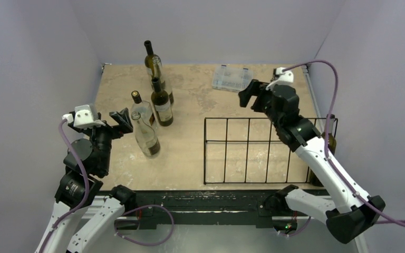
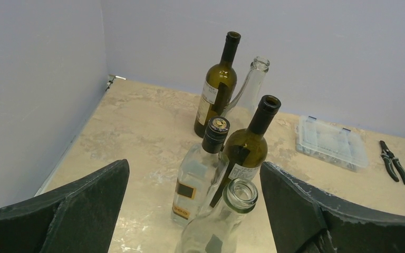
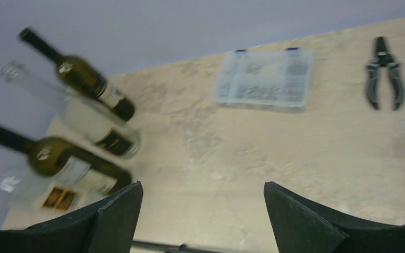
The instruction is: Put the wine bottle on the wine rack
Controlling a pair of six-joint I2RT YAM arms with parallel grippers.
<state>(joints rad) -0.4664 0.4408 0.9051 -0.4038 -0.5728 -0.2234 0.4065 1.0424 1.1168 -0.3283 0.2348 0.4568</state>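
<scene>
Several wine bottles stand in a cluster at the left of the table. Nearest my left gripper is a clear uncapped bottle. In the left wrist view its mouth sits between my open fingers, nearer the right one and not touching. Behind it stand a clear black-capped bottle, a dark green bottle, and two more bottles, one green and one clear. The black wire wine rack stands at the right front with a bottle in its rightmost slot and the others empty. My right gripper hangs open and empty above the rack's far side.
A clear plastic compartment box lies at the back right, also in the right wrist view. Pliers lie beside it. A dark bottle sits in the rack at the table's right edge behind my right arm. Walls enclose the table.
</scene>
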